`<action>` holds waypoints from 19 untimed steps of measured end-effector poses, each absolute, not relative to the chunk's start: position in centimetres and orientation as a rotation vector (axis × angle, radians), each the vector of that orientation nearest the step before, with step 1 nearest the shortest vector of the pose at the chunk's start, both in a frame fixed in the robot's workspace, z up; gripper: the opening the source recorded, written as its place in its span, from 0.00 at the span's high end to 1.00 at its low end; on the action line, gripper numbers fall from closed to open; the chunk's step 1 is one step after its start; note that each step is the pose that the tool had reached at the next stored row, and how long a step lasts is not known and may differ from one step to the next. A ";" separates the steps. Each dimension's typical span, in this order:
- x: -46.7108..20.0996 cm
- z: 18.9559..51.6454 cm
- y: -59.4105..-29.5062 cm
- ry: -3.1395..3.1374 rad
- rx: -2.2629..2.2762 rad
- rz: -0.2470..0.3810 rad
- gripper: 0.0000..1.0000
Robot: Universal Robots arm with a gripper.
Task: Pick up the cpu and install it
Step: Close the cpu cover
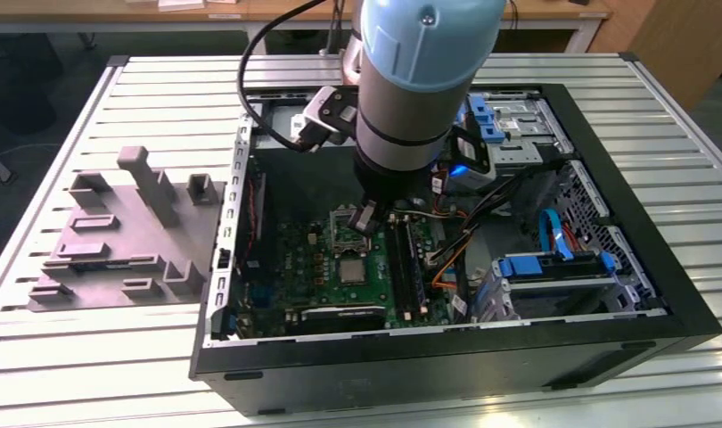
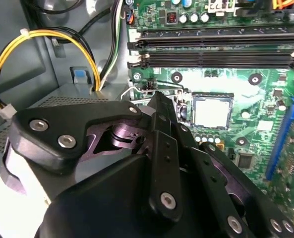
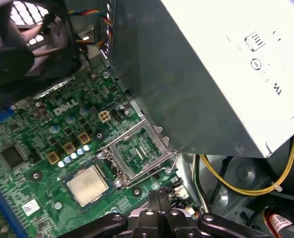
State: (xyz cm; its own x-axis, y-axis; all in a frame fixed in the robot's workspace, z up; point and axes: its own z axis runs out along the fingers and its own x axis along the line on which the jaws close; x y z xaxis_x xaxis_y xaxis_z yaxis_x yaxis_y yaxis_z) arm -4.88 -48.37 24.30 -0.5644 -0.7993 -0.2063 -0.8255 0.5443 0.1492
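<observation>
Hanging low inside the open computer case, the gripper sits just above the green motherboard, and in the first wrist view its two black fingertips are pressed together with nothing between them. Just beyond those tips stands the shiny metal socket frame, flipped open and tilted up on its hinge. Beside the frame, a little farther over the board, the cpu lies flat in its socket, its pale silvery top facing up; it is apart from the fingers. In the second wrist view the same chip shows past the black gripper linkage, with long dark memory slots beyond it and a blue expansion slot to one side. Next to the gripper rises the grey power-supply box, with yellow wires looping beneath it. Farther off, in the exterior view, a grey moulded plastic tray rests on the slatted table at the exterior view's left of the case.
</observation>
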 end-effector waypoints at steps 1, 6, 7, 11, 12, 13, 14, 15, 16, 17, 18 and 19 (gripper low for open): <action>-4.8 24.2 -48.3 2.659 -1.405 0.349 0.89; -4.7 23.9 -47.1 2.660 -1.405 0.348 0.89; -4.7 23.8 -46.8 2.660 -1.405 0.348 0.89; -4.6 23.4 -46.3 2.658 -1.405 0.350 0.89; -4.6 23.3 -46.2 2.658 -1.405 0.351 0.89; -4.6 23.1 -46.2 2.658 -1.405 0.351 0.89; -4.6 23.0 -46.2 2.658 -1.405 0.352 0.89; -4.6 22.8 -46.1 2.658 -1.404 0.352 0.89; -4.6 22.6 -46.0 2.658 -1.404 0.352 0.89; -4.5 22.5 -45.9 2.658 -1.404 0.352 0.89; -4.5 22.4 -45.9 2.658 -1.404 0.352 0.89; -4.5 22.3 -45.8 2.658 -1.404 0.352 0.89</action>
State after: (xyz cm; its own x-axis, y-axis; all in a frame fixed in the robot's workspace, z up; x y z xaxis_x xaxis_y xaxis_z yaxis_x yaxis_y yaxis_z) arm -4.52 -45.84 22.30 -0.5642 -0.7989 -0.2083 -0.8256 0.5438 0.1504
